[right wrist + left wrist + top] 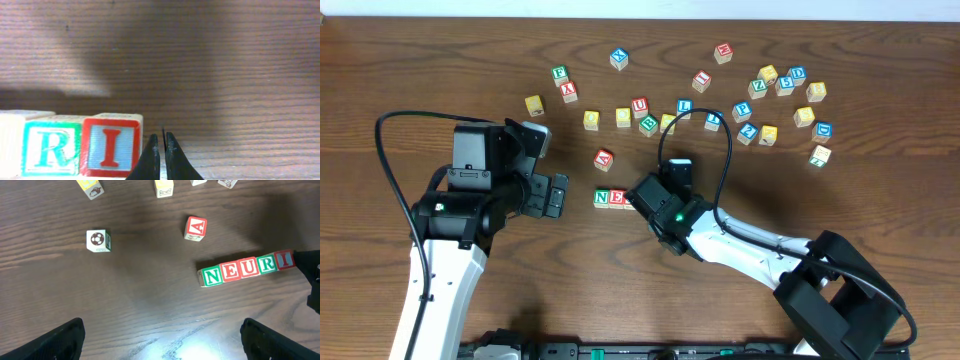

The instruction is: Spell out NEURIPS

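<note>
My right gripper [162, 142] is pinched closed on nothing, with the I block [111, 147] ending the N-E-U-R-I row [245, 269] just to its left on the counter [225, 75]; such light, stiff, smooth wooden cubes are probably best squeezed squarely across opposite flat sides.

Three cameras, one lettered row in common.

From where I stand, one camera looks straight down on the whole table [420, 60]. The left wrist camera tilts down from mid-height at the cube row [247, 269]. The right wrist camera sits nearly at tabletop level, close against that row's I cube [111, 146].
</note>
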You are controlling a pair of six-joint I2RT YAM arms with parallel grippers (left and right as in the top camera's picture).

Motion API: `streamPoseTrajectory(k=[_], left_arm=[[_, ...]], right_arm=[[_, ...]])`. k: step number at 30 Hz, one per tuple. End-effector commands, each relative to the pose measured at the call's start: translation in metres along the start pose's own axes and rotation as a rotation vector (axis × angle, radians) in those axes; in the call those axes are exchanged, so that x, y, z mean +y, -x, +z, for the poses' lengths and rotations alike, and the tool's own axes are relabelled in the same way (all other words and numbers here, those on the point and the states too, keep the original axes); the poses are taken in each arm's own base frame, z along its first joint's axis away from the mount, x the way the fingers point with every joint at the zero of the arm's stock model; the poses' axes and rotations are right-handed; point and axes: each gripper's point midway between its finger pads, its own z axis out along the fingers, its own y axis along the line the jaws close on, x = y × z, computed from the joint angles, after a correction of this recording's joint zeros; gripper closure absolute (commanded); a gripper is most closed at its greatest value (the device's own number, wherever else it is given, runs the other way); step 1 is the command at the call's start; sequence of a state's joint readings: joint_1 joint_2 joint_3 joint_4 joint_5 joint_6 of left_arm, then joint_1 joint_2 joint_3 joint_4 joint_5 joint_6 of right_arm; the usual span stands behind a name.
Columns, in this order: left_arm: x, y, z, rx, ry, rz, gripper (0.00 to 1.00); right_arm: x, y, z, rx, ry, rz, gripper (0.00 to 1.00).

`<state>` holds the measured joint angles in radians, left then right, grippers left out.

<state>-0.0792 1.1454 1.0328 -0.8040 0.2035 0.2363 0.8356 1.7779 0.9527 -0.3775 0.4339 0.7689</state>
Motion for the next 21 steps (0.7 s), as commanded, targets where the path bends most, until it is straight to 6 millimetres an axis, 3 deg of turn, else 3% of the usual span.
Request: streamPoseTrajectory(k=[1, 9, 21], left_arm=[[0.004, 0.009, -0.006, -0.026, 0.016, 0.007, 0.02], [0.004, 0.009, -0.006, -0.026, 0.016, 0.007, 0.02], [0.004, 0.009, -0.006, -0.026, 0.016, 0.007, 0.02]], right_arm=[[-0.019, 0.011, 0.004, -0.049, -0.082, 0.005, 0.99], [-0.041, 0.042, -0.003, -0.065, -0.142, 0.049, 0.99], [-0.027, 0.094, -0.041, -0.093, -0.128, 0.035, 0.99]])
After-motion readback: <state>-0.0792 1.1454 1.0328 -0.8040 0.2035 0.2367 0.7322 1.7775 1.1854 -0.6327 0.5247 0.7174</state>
